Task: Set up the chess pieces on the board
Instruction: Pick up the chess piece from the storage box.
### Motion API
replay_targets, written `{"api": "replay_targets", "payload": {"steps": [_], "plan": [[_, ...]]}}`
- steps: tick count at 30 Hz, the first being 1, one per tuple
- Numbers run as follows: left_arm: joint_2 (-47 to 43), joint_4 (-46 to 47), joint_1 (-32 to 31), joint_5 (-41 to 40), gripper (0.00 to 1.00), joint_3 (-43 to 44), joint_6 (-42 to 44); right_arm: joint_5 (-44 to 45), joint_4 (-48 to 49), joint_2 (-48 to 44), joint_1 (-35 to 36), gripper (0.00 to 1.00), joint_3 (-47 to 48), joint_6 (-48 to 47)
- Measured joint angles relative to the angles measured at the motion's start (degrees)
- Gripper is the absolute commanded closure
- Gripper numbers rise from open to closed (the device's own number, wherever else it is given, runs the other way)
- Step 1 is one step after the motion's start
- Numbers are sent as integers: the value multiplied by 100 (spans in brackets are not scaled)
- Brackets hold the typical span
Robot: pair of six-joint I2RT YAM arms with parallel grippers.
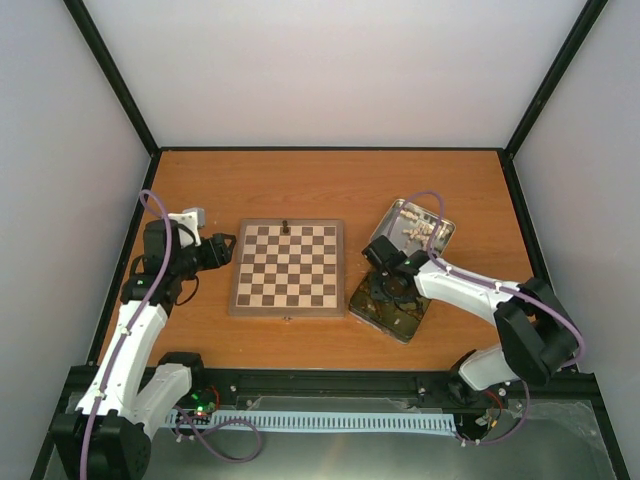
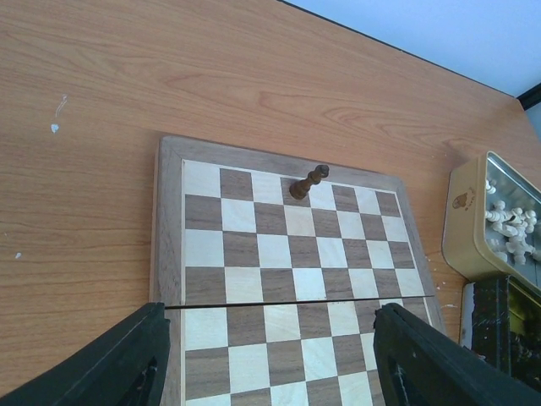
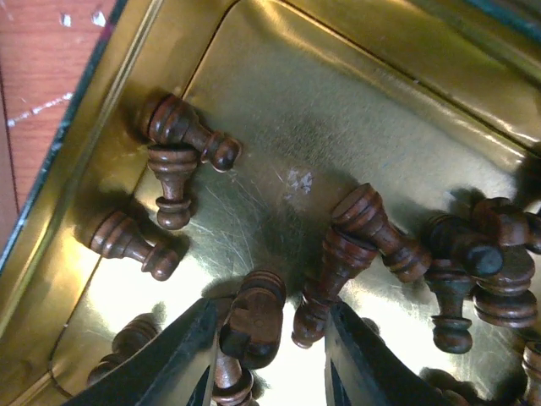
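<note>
The board lies mid-table with one dark chess piece upright on its far row; the left wrist view shows the board and that piece. My left gripper is open and empty, hovering at the board's left edge. My right gripper reaches down into the gold-lined tin of dark pieces. In the right wrist view its jaws stand open around two lying dark pieces, a knight and a slimmer one.
Several more dark pieces lie scattered in the tin. A second tin half at the back right holds cream-white pieces. Bare table surrounds the board.
</note>
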Motion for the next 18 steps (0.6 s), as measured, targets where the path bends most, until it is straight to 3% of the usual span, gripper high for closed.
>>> {"api": "replay_targets", "payload": {"steps": [9,18], "plan": [[9,20,0,15,33,-35,-2,-39,46,249,0,85,33,-68],[9,20,0,15,32,-37,-2,323,-195,166,0,86,330,-131]]}}
